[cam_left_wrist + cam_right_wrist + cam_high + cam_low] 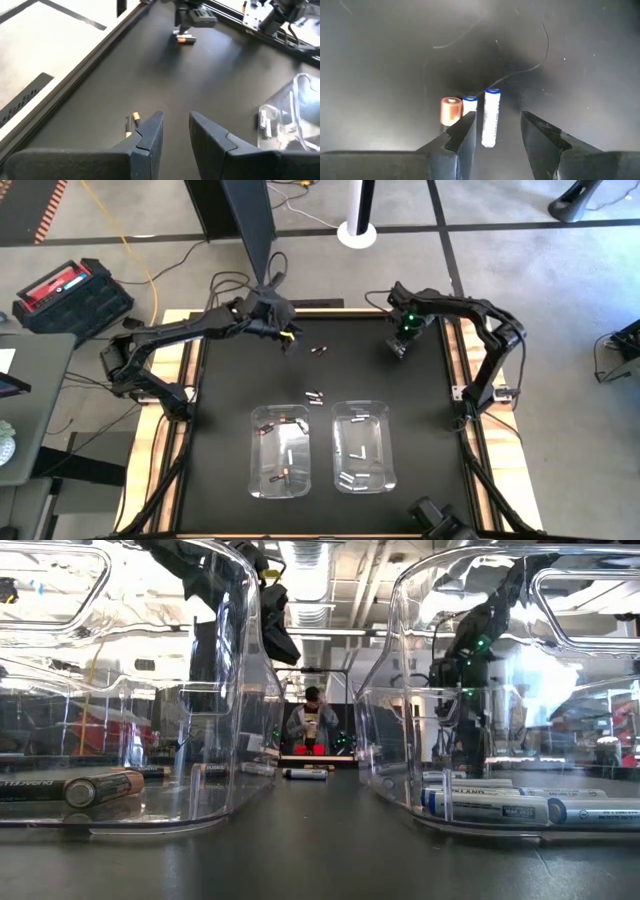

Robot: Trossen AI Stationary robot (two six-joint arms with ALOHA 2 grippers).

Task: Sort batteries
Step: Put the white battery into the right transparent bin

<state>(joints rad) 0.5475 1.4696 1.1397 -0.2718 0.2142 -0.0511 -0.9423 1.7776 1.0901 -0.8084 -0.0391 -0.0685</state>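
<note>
Right gripper (398,350) hangs open over the mat's far right; left gripper (290,340), far left, open, empty. From table level we see sorted batteries (487,806) in both bins (400,720). In the right wrist view a white battery (490,118) lies between the fingers: light, rigid, slippery; we would pinch mid-barrel.

I see a matt black worktop (230,380) framed in pale raw wood. Two bins (170,690) look like clear, glossy plastic, throwing reflections. White batteries (490,117) have smooth wrappers; one battery (451,111) shows a coppery metallic sheen.
</note>
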